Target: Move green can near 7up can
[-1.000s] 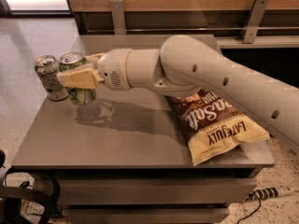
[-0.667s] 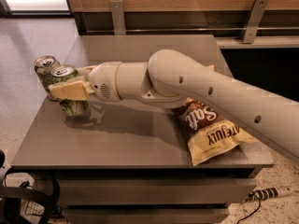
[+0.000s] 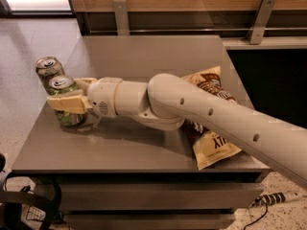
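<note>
1. Nearest the camera, the front edge of the grey table (image 3: 144,164) sits over dark shelves. A power strip (image 3: 276,199) lies on the floor at the lower right.
2. The green can (image 3: 71,119) stands near the table's front-left corner. It has a green and white patterned label and a silver top with the tab showing.
3. The gripper (image 3: 64,92) is clamped on the green can. One cream finger (image 3: 67,103) crosses the can's near side and the other sits behind it by the rim.
4. A second ago the green can was held above the table to the right of the 7up can (image 3: 49,68), side by side with it. It is now in front of that can, closer to the table's front edge, and the arm (image 3: 216,116) has swung lower across the table.
5. The 7up can is pale silver-grey with a silver top. It stands just behind the green can at the left edge. Whether the two touch cannot be told.
6. A yellow and brown chip bag (image 3: 213,147) lies to the right, and the arm covers much of it.
7. Farther back, the tabletop runs to a wooden wall with metal brackets (image 3: 261,20).
</note>
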Robot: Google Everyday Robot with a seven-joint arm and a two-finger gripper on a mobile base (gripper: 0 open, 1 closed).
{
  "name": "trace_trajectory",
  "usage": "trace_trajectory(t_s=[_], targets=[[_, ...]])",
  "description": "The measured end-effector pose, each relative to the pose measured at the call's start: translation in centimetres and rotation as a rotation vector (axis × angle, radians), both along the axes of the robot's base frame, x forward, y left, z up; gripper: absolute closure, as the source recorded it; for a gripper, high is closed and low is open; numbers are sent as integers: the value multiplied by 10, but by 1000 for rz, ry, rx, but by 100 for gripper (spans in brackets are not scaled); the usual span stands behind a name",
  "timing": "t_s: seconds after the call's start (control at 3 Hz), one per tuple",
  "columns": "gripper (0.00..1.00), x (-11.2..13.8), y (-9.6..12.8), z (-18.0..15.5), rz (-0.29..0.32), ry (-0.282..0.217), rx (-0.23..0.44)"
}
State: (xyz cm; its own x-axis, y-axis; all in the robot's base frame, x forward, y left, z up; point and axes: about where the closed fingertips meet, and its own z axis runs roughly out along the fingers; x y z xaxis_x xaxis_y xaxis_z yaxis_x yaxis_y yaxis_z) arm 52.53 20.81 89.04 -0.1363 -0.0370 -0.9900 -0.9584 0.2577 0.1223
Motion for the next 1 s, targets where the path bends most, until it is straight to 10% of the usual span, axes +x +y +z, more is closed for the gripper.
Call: trace_trajectory(t_s=[1.0], targets=[[37,-4,5,5,5,-20,9]])
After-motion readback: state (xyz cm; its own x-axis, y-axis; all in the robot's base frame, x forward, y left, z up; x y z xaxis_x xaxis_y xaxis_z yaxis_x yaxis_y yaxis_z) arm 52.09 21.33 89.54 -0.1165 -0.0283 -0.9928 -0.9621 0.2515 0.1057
